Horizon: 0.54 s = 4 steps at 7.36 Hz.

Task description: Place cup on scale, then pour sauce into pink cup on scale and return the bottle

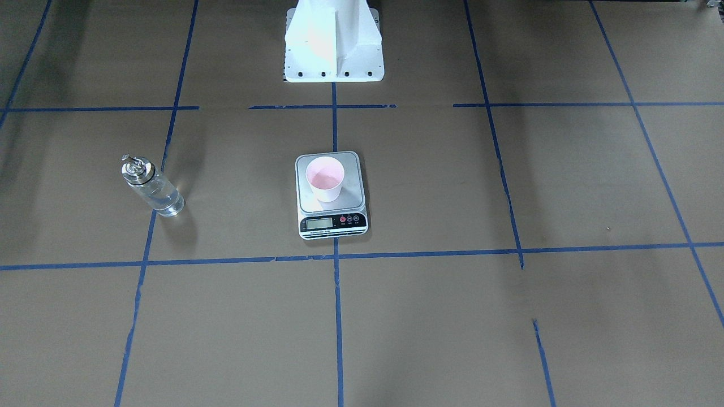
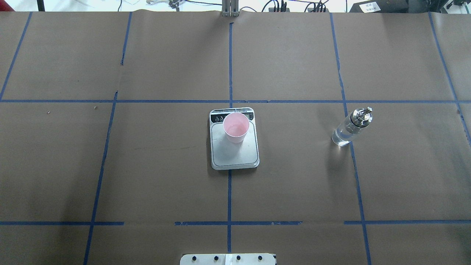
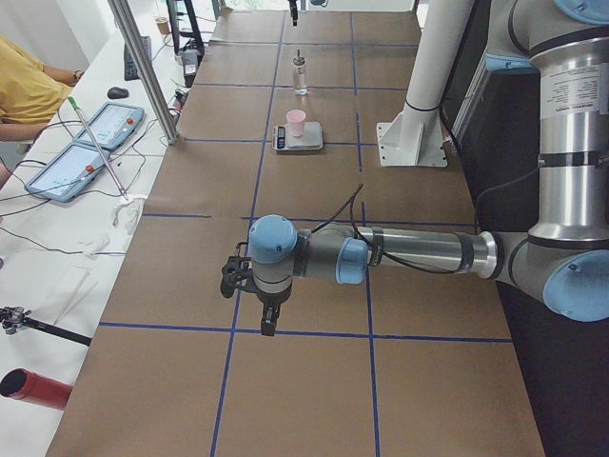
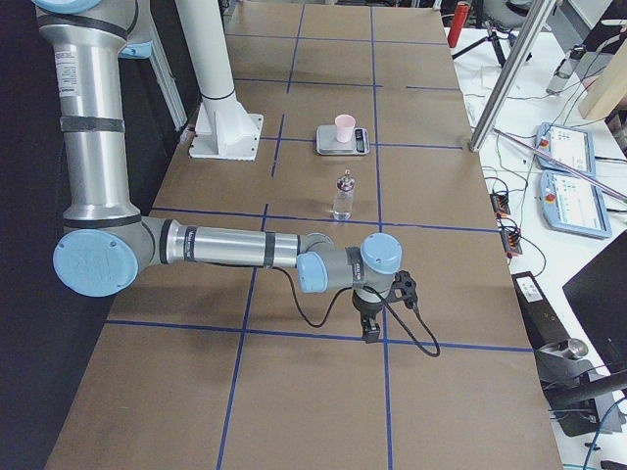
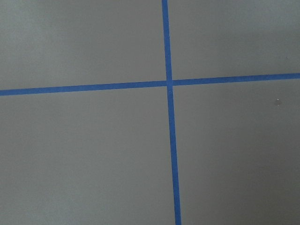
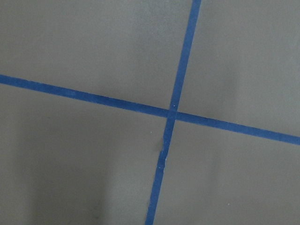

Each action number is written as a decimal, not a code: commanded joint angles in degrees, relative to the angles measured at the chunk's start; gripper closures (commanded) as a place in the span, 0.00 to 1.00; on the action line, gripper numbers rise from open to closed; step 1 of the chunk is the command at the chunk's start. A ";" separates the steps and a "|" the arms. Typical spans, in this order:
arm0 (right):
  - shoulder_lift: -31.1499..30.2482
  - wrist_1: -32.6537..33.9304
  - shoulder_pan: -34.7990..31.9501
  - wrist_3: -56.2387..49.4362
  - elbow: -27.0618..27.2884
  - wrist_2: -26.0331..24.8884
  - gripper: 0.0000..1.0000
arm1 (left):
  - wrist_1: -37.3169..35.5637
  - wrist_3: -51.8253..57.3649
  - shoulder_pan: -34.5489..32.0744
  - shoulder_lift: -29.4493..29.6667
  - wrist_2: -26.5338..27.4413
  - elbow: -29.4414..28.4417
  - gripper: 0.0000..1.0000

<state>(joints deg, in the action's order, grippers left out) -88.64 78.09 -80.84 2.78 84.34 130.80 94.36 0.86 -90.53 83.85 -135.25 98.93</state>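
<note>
The pale pink cup [image 1: 324, 180] stands upright on the silver-grey scale [image 1: 334, 223] at the table's middle; it also shows in the overhead view [image 2: 236, 127] on the scale [image 2: 235, 158]. The clear glass bottle [image 2: 351, 127] with a silver collar stands upright on the table to the scale's right, holding colourless sauce [image 1: 164, 200]. Both grippers are far from these things. The left gripper [image 3: 268, 324] hangs over a tape cross at the table's left end. The right gripper [image 4: 372, 331] hangs over a tape cross at the right end. I cannot tell whether either is open or shut.
The white robot pedestal [image 1: 334, 45] stands behind the scale. Blue tape lines [image 5: 168, 84] cross the brown table cover. Tablets [image 3: 86, 143] and cables lie on the side bench, where a person in yellow [image 3: 29, 86] sits. A metal pole [image 3: 143, 67] leans there.
</note>
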 commanded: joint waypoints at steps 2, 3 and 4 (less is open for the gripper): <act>-1.45 -0.23 -0.11 3.29 1.00 1.39 0.00 | 0.65 -0.15 0.26 -0.01 0.42 -0.75 0.00; -1.71 0.30 -0.11 3.20 2.31 1.48 0.00 | 0.82 -0.24 0.26 -0.09 0.33 -0.67 0.00; -1.53 0.39 1.37 2.85 2.41 1.65 0.00 | 0.74 0.02 0.26 -0.09 0.42 -0.49 0.00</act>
<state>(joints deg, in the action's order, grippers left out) -90.20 78.19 -80.57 5.89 86.17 132.23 95.14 0.75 -90.27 83.79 -134.92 98.36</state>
